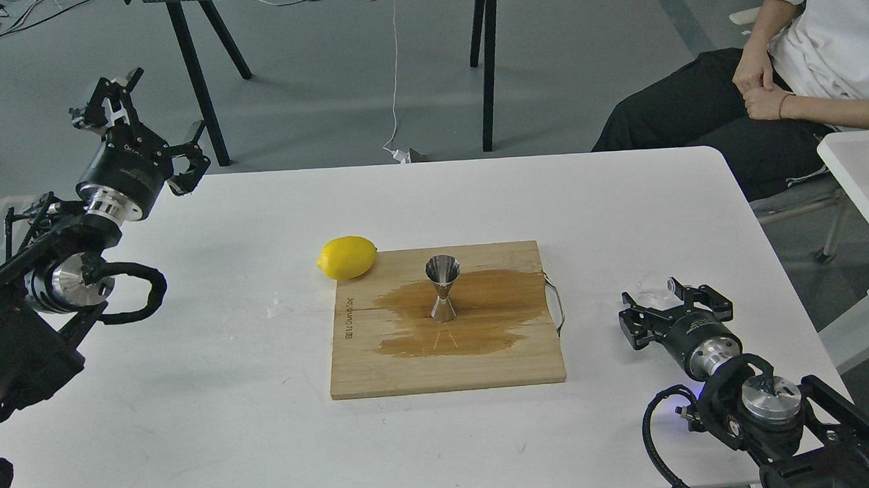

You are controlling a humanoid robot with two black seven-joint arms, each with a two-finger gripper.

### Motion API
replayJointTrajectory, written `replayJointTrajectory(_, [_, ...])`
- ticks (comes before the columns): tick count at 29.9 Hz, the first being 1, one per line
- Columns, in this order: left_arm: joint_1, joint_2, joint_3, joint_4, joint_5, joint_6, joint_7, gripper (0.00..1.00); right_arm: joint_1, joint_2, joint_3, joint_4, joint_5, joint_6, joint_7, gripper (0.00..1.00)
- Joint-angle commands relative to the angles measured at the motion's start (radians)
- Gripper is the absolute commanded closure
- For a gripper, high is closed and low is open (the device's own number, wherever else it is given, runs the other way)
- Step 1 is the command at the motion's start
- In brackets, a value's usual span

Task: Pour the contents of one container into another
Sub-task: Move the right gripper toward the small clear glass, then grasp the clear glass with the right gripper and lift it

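Observation:
The steel jigger (443, 287) stands upright in the middle of the wooden board (498, 366), ringed by a dark wet patch (481, 308). Near the table's right edge sits the small clear cup (655, 286); it looks tilted, though how it rests is hard to read. My right gripper (672, 305) is low over the table directly in front of the cup, fingers spread wide, and the cup is at its fingertips. Far off at the table's back left corner, my left gripper (147, 124) is raised and open, holding nothing.
A yellow lemon (346, 257) lies at the board's back left corner. A small wet spot (279, 309) marks the table left of the board. A metal handle (557, 305) sticks out on the board's right side. A seated person (786, 74) is at the back right.

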Motion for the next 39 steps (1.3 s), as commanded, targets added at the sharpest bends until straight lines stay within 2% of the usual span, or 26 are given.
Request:
replayJointTrajectory(1, [-0.001, 0.001, 0.0, 0.0, 0.0, 0.0, 0.0, 0.01, 0.002, 0.005, -0.002, -0.018, 0.0, 0.0, 0.001, 0.26])
replayJointTrajectory(6, [-0.004, 0.0, 0.0, -0.003, 0.0, 0.003, 0.0, 0.01, 0.002, 0.011, -0.002, -0.024, 0.0, 0.0, 0.001, 0.29])
replayJointTrajectory(7, [-0.005, 0.001, -0.001, -0.003, 0.0, 0.004, 0.0, 0.01, 0.002, 0.011, -0.002, -0.024, 0.0, 0.0, 0.002, 0.31])
replayJointTrajectory(9, [-0.007, 0.001, -0.001, -0.003, 0.0, 0.01, 0.0, 0.01, 0.002, 0.011, -0.004, -0.023, -0.002, 0.0, 0.004, 0.43])
replayJointTrajectory(18, [-0.007, 0.003, 0.0, -0.003, 0.0, 0.01, 0.0, 0.01, 0.004, 0.008, -0.002, -0.02, -0.012, 0.001, 0.005, 0.63])
replayJointTrajectory(25, [-0.007, 0.003, 0.0, -0.003, 0.0, 0.01, 0.0, 0.01, 0.004, 0.006, -0.002, 0.017, -0.012, 0.003, 0.002, 0.64])
replayJointTrajectory(32, [-0.007, 0.006, -0.001, -0.003, 0.0, 0.01, 0.0, 0.01, 0.002, -0.066, -0.013, 0.249, -0.023, -0.022, 0.002, 0.65])
replayJointTrajectory(39, [-0.007, 0.009, -0.005, -0.003, 0.0, 0.01, 0.0, 0.01, 0.035, -0.061, -0.036, 0.407, -0.159, -0.164, 0.001, 0.65])
